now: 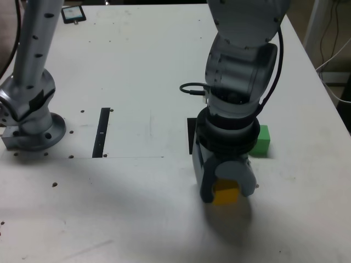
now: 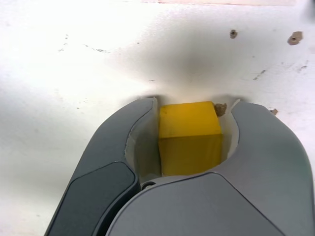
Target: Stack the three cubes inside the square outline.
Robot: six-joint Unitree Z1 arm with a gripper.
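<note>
My arm (image 1: 236, 68) reaches down, tool (image 1: 226, 186) astride the yellow block (image 2: 190, 137); I can't tell if it's clamped. From it, exterior view: green block (image 1: 263, 143) at one o'clock, black outline (image 1: 191, 131) at eleven, partly hidden.

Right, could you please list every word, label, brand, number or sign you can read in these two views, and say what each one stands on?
No readable text in either view.
The dark framed item at the exterior view's upper left: too small and blurred to tell whether it bears any.
</note>
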